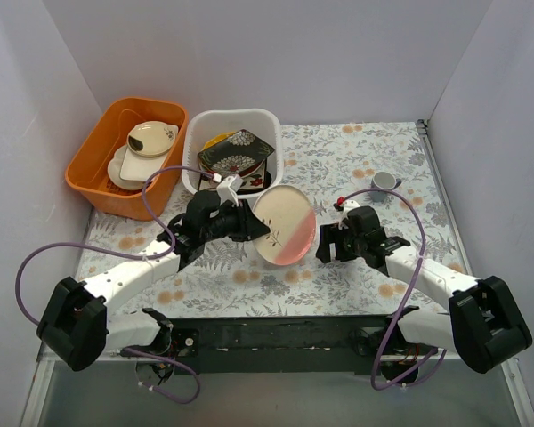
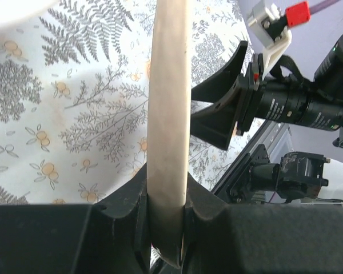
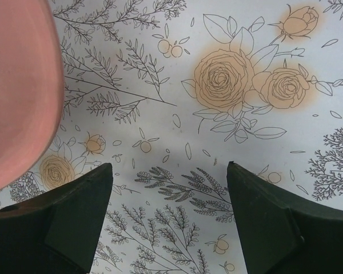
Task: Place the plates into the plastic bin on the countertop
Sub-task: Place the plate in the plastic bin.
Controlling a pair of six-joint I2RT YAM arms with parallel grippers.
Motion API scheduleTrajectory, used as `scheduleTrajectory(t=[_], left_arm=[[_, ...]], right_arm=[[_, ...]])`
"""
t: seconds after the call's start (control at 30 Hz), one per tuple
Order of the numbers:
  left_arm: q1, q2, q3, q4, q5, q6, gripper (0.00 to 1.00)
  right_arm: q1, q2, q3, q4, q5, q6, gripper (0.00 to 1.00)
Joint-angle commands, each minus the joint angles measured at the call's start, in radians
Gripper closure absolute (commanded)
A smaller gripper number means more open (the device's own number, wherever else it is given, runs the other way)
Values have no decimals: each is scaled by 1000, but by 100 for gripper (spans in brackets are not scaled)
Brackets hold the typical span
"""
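While the pink-cream plate (image 1: 285, 225) is hanging tilted over the countertop (image 1: 356, 169), near the middle and between our two arms, we are carrying it on one grip alone. Our left gripper (image 1: 246, 222) is clenching the plate's left rim. The left wrist view is showing the plate (image 2: 167, 114) edge-on, wedged deep between the fingers. Our right gripper (image 1: 326, 244) is sitting just beside the plate's right edge, its jaws standing wide apart with nothing between them. Its wrist view is showing only printed leaves in the gap, with the pink face at the left margin.

We are judging the step in hand to be the carry to the plastic bin (image 1: 231, 113), which is waiting just behind the plate. A black floral plate (image 1: 236, 151) is lying on top of the dishes already inside. So we are aiming to lift the held rim high enough to clear the bin's near wall, then lower the plate steeply tilted onto that stack before loosening. Because a single edge grip is letting a broad plate swing, we are favouring a slow, level move, and we are planning to hold the right arm off to the side. The orange tub (image 1: 89, 169) at the bin's left and the grey cup (image 1: 384, 181) far right are not concerning us.
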Motion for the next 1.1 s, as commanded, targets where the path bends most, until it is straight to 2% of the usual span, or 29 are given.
scheduleTrajectory(t=[0.0, 0.37, 0.63, 1.07], left_arm=[[37, 1, 126, 88, 45, 40, 100], [217, 102, 328, 76, 175, 35, 100], [275, 174, 468, 68, 160, 11, 100], [382, 263, 566, 84, 138, -67, 100]], right_arm=[[1, -49, -7, 38, -12, -28, 11], [1, -68, -22, 35, -15, -32, 7], [1, -62, -35, 52, -21, -29, 7], [0, -50, -36, 75, -41, -26, 4]])
